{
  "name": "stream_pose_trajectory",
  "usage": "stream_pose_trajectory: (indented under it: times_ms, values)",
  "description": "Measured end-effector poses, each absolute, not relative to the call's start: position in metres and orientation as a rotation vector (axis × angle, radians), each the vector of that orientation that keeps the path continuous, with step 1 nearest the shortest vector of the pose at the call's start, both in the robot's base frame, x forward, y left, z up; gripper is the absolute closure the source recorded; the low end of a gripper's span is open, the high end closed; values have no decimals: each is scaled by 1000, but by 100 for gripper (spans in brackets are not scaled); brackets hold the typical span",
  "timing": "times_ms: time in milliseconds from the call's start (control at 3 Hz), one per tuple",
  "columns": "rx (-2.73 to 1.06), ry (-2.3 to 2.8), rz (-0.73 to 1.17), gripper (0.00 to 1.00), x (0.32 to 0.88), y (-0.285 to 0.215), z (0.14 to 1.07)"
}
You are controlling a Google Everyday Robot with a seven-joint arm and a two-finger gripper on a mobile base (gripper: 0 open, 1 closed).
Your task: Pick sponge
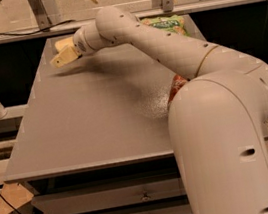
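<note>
At the far left corner of the bench: the sponge, pale yellow, right against the pincer; touching or apart, we cannot tell. Pincer: wide open; whether starting to close, we cannot tell. Step in hand, as we judge it: the grasp itself, lift not yet made. Next move calls for a sure hold on soft foam, then a straight rise. Sponge's long axis: seemingly along the bench's far edge, left to right; its facing we cannot make out.

One yellow foam sponge, one green snack bag, one red can. One cream pincer, eleven o'clock on the grey bench.
</note>
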State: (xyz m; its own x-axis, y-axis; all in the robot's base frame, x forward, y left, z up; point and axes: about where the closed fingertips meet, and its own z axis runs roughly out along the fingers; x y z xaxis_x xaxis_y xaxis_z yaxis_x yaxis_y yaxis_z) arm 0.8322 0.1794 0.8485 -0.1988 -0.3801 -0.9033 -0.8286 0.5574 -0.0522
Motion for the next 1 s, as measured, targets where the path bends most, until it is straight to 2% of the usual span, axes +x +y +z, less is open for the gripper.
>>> stream_pose_trajectory:
  times_ms: [333,1000]
  values:
    - [-978,1808,582,17,841,181,845]
    - [-968,1826,601,64,846,180,839]
